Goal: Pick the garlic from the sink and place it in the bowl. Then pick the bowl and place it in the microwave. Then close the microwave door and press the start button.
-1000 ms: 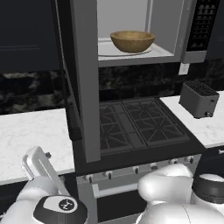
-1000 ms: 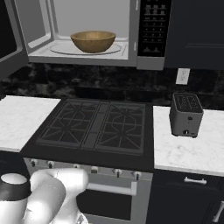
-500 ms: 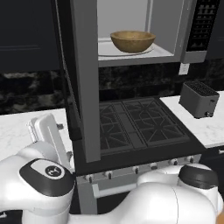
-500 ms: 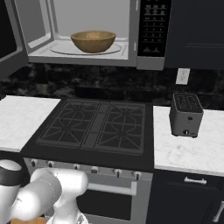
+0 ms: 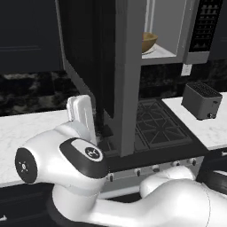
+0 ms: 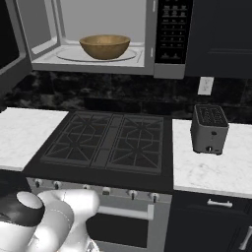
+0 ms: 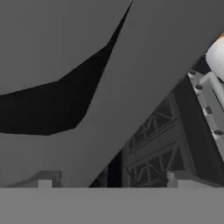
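Swung partway closed since half a second ago, the microwave door (image 5: pixel 116 66) is now seen in the left base view as a wide grey-framed slab, hiding most of the bowl (image 5: pixel 149 41), of which a tan sliver is left showing. From the right base view the bowl (image 6: pixel 105 46) is seen whole, seated on the pale floor of the microwave (image 6: pixel 88 34), with open room all around it inside the cavity. The garlic cannot be made out in the bowl. The arm's white hand (image 5: pixel 81 116) is raised against the door's lower edge, over the stove (image 6: pixel 108 141). Close in the hand view, the door's grey face (image 7: pixel 144 65) is pressed near; the fingers' spread cannot be told. A toaster (image 6: pixel 208 129) is parked on the right worktop (image 6: pixel 216 167), well apart.
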